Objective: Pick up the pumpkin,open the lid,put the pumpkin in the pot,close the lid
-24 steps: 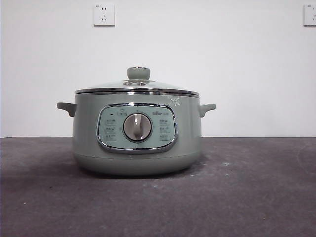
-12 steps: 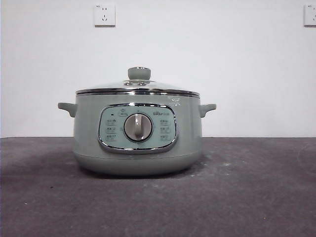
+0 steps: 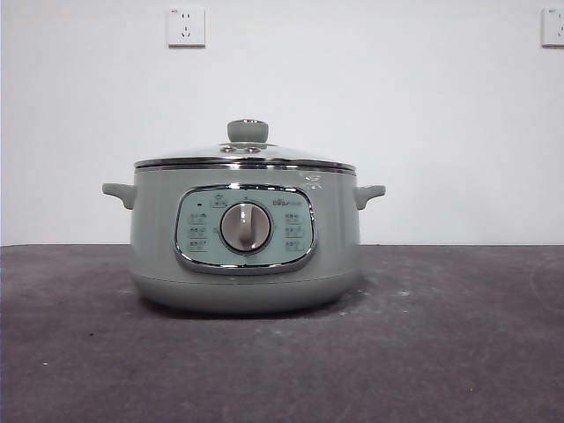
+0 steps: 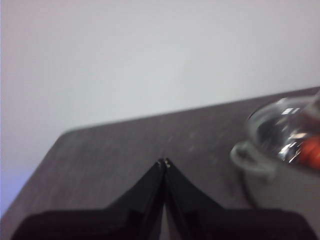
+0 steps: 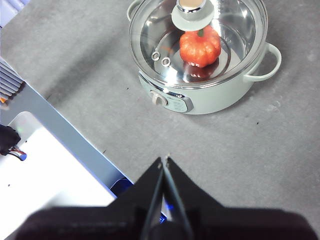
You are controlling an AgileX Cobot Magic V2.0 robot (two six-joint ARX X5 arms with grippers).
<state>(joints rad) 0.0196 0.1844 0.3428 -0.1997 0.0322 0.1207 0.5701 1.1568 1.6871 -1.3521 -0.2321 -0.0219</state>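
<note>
Starting at our left, the left gripper hangs above the dark grey table with its jaws pressed together on nothing. From it, the pot lies off to one side and a little beyond the tips, with only one handle and an edge of the glass lid showing, and a smear of orange behind the glass.

Moving right, the right gripper is high up, jaws likewise clenched and empty. Ahead of its tips and well below sits the pot, the lid seated on its rim, and the pumpkin already inside, under the sage-green knob. The pumpkin is round, so no long axis matters.

We judge the task essentially finished: nothing is left to grasp, and both arms are well apart from the pot.

The tabletop looks matte and speckled. Behind it in the front view stands a white wall with two sockets.
</note>
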